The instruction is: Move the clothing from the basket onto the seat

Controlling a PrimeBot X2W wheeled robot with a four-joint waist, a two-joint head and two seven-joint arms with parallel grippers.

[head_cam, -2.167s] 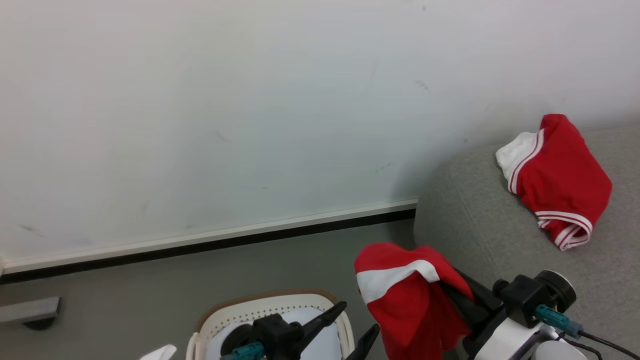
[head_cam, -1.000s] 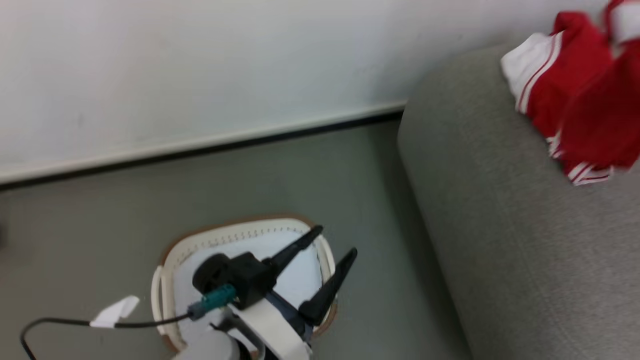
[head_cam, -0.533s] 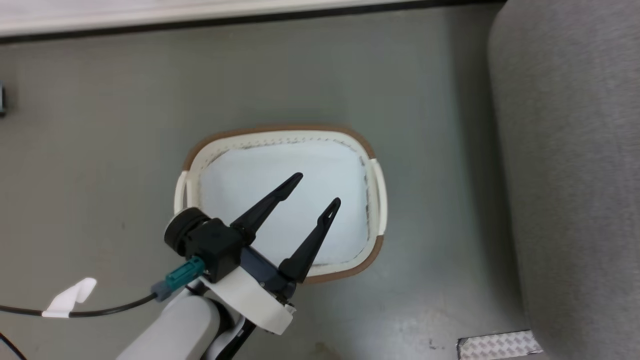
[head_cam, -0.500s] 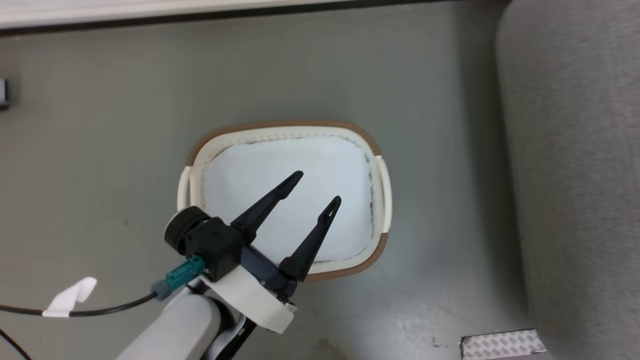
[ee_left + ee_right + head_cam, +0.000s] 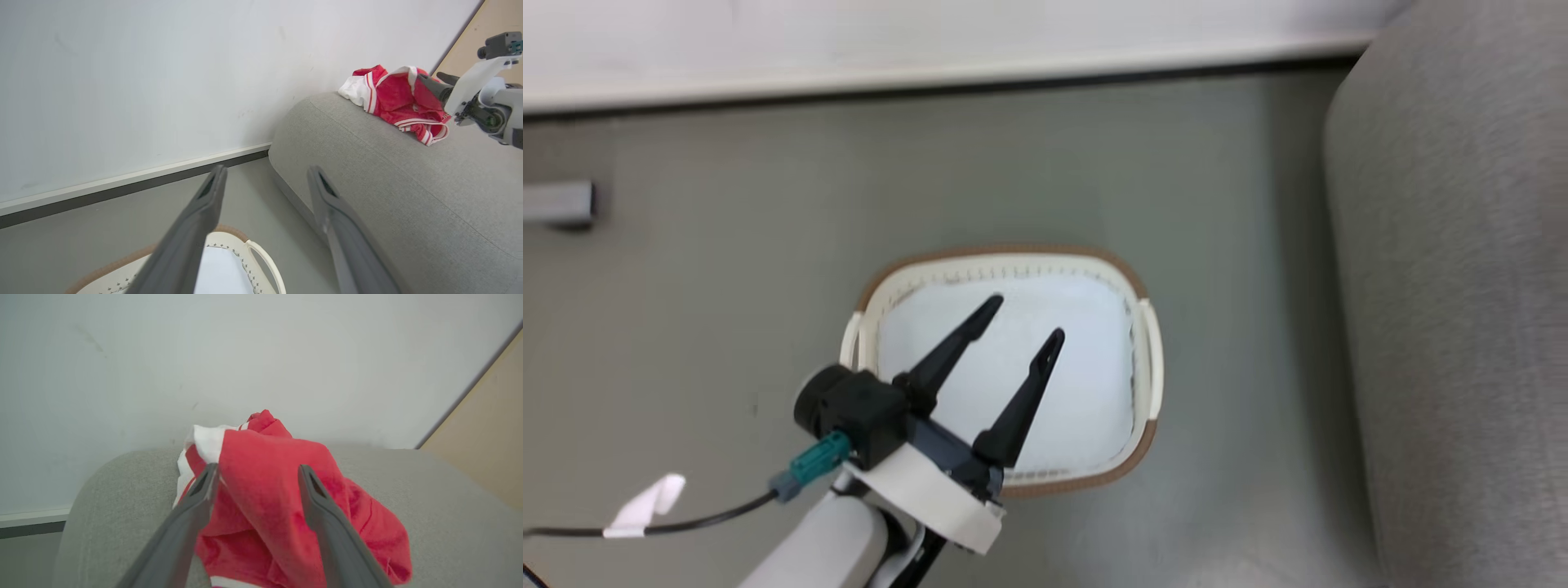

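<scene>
Since the earlier view, the red piece once gripped beside the seat (image 5: 408, 486) had joined the clothing (image 5: 261, 498) heaped there, just ahead of the right pincer (image 5: 258, 466), the nearer arm, fingers wide. The left pincer (image 5: 1026, 317), also wide, hovered over the basket (image 5: 1005, 253), which showed no red.

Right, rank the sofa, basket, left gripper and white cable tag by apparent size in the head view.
1. sofa, largest though cropped by the frame
2. basket
3. left gripper, nearer the camera, so enlarged
4. white tag, smallest
</scene>
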